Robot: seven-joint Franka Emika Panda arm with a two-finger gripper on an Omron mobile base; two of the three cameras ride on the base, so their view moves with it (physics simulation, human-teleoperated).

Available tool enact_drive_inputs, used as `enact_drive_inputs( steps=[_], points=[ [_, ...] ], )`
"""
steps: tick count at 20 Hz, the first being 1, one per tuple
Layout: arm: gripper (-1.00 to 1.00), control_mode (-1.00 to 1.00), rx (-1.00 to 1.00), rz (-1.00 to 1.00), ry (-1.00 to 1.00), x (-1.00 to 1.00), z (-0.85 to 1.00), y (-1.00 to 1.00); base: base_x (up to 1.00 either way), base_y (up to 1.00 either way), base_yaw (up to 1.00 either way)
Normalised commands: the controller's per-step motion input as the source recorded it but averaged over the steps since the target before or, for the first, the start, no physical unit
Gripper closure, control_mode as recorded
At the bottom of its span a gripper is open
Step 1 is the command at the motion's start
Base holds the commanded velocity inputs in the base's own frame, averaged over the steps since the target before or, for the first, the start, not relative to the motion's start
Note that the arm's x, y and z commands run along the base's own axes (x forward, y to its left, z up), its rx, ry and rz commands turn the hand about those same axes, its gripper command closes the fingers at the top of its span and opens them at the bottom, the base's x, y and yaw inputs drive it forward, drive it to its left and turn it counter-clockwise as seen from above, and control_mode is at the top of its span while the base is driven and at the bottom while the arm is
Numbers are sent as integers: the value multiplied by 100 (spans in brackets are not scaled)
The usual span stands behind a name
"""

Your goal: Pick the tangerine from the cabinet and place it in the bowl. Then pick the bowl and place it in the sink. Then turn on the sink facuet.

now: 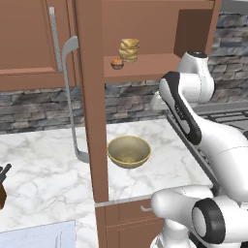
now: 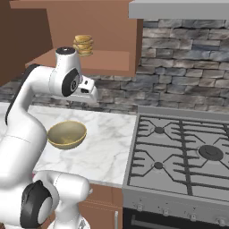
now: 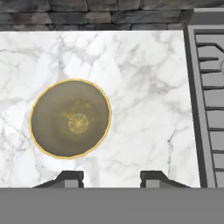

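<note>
The tangerine (image 1: 116,63) sits on the inner shelf of the open cabinet (image 1: 145,65), beside a stack of tan bread-like rings (image 1: 130,50). The gold-olive bowl (image 1: 129,151) (image 2: 67,134) (image 3: 70,118) stands empty and upright on the white marble counter below. My gripper (image 3: 112,180) hangs above the counter, a little to the bowl's right, pointing straight down. It is open with nothing between its fingertips (image 3: 71,179). In the right base view the hand (image 2: 87,91) is level with the underside of the cabinet. A corner of the pale sink (image 1: 38,235) shows at the lower left.
The cabinet's open door (image 1: 92,106), with its curved grey handle (image 1: 72,97), juts out toward me left of the bowl. A gas stove (image 2: 179,156) (image 3: 210,109) borders the counter on the right. A stone wall (image 2: 179,40) runs behind. A dark object (image 1: 4,173) sits at the left edge.
</note>
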Motion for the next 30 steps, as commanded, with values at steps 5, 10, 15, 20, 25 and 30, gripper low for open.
enact_drive_inputs(
  steps=[5, 10, 15, 20, 25, 30],
  points=[
    [-100, -100, 0, 2, 0, -8, 0, 0, 0, 0, 0],
    [-100, -100, 0, 15, -21, -22, 27, 17, 0, 0, 0],
    [-100, -100, 5, 5, -31, 10, 47, 45, 0, 0, 0],
    [-100, -100, 12, 0, -21, 52, 53, 59, 0, 0, 0],
    [-100, -100, 12, 0, 0, 55, 71, 33, 0, 0, 0],
    [-100, -100, 10, 0, 0, 47, 16, 1, 0, 0, 0]
  ],
)
